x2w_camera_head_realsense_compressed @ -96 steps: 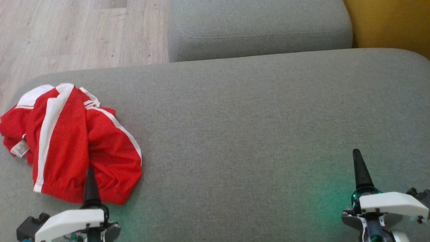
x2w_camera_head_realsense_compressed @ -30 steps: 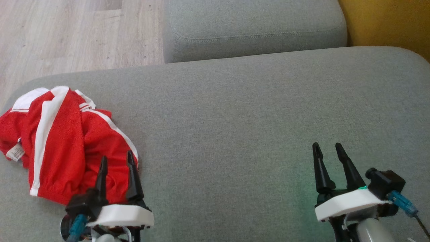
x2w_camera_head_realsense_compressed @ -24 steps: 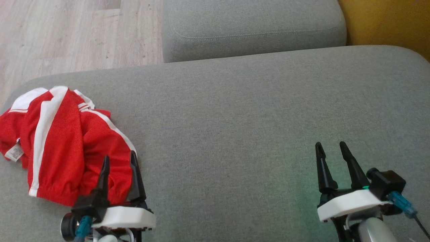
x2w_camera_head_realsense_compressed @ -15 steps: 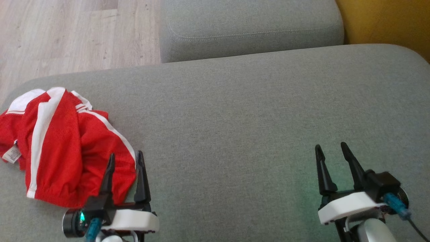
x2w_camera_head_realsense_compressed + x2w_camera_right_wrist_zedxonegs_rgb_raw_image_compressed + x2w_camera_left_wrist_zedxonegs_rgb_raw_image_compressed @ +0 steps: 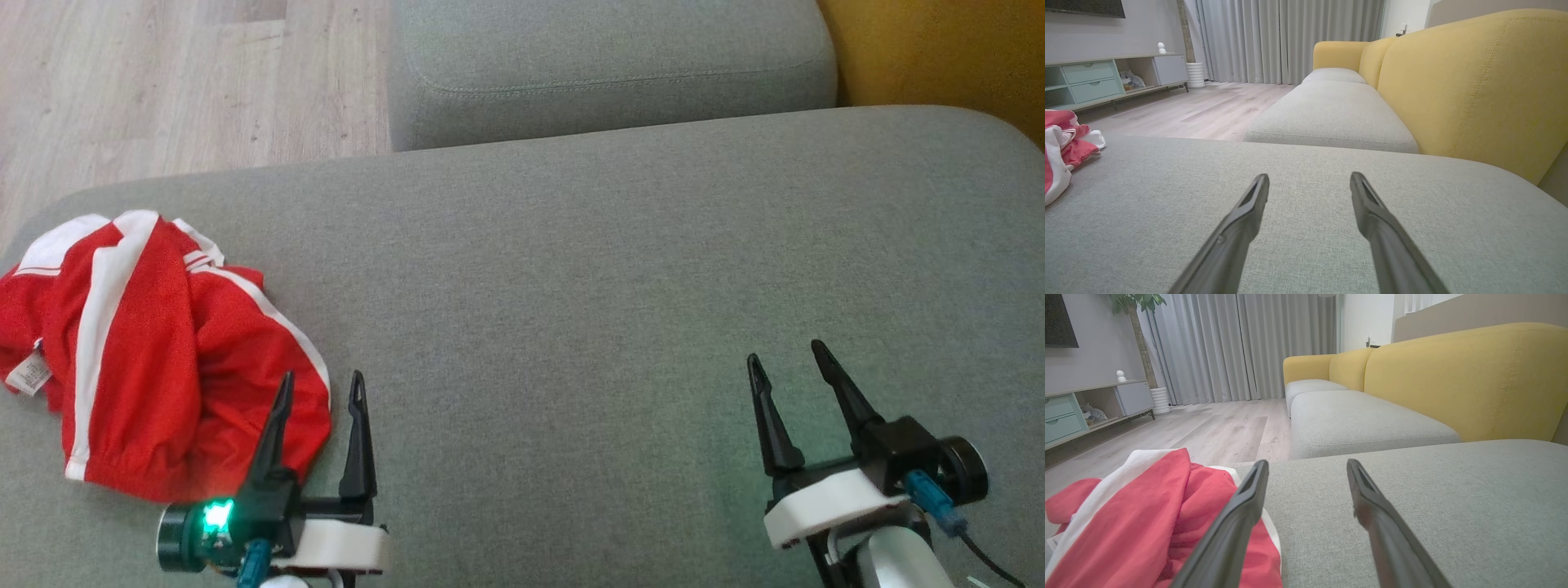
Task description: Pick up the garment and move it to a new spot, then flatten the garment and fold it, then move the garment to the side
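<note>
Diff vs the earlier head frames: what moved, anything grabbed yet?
Each tool showed one finger 3.2 s ago and now shows two spread fingers. The left tool slid to the robot's right and now straddles the right edge of the red garment instead of sitting over it. Nothing grabbed. The right tool is open over the bare cushion, near where it was. The garment is unmoved, still crumpled.

Nothing legible shows: no word, brand or number can be read. A small white sewn-in tag (image 5: 25, 373) sticks out at the left edge of the crumpled red garment with white stripes (image 5: 155, 367); its print is too small and blurred to make out.
</note>
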Controlling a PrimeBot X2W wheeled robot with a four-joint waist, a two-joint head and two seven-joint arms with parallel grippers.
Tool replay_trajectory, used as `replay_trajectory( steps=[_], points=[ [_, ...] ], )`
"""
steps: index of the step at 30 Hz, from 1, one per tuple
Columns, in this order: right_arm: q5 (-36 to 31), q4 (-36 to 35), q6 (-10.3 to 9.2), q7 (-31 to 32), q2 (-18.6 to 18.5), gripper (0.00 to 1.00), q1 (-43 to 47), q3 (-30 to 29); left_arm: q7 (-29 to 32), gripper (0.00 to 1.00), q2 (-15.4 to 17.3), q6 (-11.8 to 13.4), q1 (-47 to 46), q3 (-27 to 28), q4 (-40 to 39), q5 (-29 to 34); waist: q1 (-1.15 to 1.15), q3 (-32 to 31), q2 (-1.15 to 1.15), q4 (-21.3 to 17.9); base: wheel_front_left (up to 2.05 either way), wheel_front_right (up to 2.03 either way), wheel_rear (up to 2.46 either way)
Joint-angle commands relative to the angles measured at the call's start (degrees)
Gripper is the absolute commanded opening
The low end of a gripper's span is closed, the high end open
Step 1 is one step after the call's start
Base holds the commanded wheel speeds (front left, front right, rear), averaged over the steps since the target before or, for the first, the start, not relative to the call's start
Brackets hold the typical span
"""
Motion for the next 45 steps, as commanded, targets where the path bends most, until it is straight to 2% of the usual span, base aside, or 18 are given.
replay_trajectory(
  steps=[1,10,17,23,37,42,45],
  points=[
    [-0.4,-1.6,-0.04,-0.7,-0.6,1.00,-2.7,1.4,-0.5,1.00,0.1,0.0,-2.7,1.4,-1.5,0.1,0.00,0.0,0.00,0.1,0.00,0.00,0.00],
    [-0.4,-1.0,-0.04,-0.7,-0.6,1.00,-2.7,0.7,-0.5,1.00,0.1,0.0,-2.9,1.1,-0.8,-0.8,0.00,0.1,0.00,0.7,0.00,0.00,0.00],
    [-0.9,-0.6,-0.04,-0.7,-0.6,1.00,-2.7,0.2,-0.5,1.00,0.1,0.5,-3.4,0.9,-0.6,-1.2,0.00,0.6,0.00,3.3,0.00,0.00,0.00],
    [-1.1,-1.1,-0.04,-0.7,-0.6,1.00,-2.8,0.1,-0.5,1.00,0.1,0.6,-4.1,0.9,-0.2,-1.3,0.00,1.6,0.00,9.0,0.00,0.00,0.00],
    [-1.9,-1.3,-0.04,-0.7,-0.6,1.00,-3.5,0.7,-0.5,1.00,0.1,1.7,-5.0,1.4,0.1,-2.4,0.00,3.9,0.00,28.5,0.00,0.00,0.00],
    [-1.9,-1.2,-0.04,-0.7,-0.6,1.00,-3.7,1.5,-0.5,1.00,0.1,2.3,-3.5,2.1,-1.0,-2.6,0.00,3.9,0.00,32.2,0.00,0.00,0.00],
    [-2.3,-1.3,-0.04,-0.7,-0.6,1.00,-3.7,1.7,-0.5,1.00,0.1,2.1,-3.4,3.3,-1.1,-2.8,0.00,4.3,0.00,32.8,0.00,0.00,0.00]
  ],
)
